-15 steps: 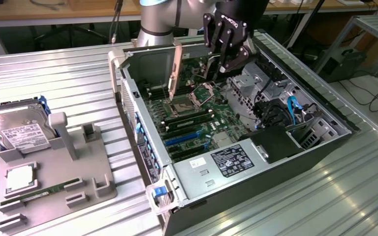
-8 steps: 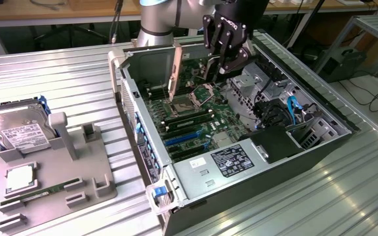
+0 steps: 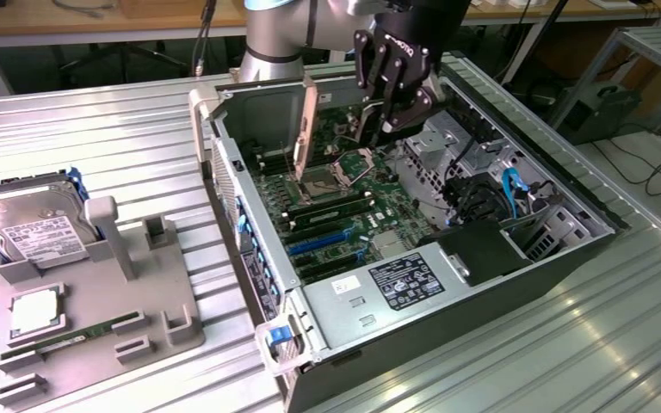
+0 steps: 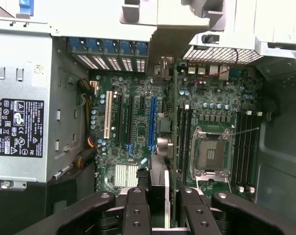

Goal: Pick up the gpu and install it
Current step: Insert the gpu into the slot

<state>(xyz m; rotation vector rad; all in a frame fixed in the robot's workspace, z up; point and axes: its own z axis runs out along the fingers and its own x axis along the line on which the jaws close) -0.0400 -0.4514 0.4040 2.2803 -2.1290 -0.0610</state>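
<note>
The gpu (image 4: 160, 182) hangs on edge between my fingers, a thin dark card with a pale rim, over the motherboard between the blue slot (image 4: 152, 122) and the memory slots. In the exterior view the gpu (image 3: 306, 129) stands upright inside the open computer case (image 3: 589, 215), its metal end toward the rear wall and its lower edge above the board. My gripper (image 3: 382, 120) (image 4: 162, 196) is shut on the card's upper edge. I cannot tell whether the card touches a slot.
The power supply (image 3: 405, 280) fills the case's near corner, and the empty CPU socket (image 4: 209, 152) lies beside the card. On the exterior view's left, a grey holder tray (image 3: 101, 318) carries a hard drive (image 3: 27, 228), a processor chip (image 3: 34, 314) and a memory stick (image 3: 72, 335).
</note>
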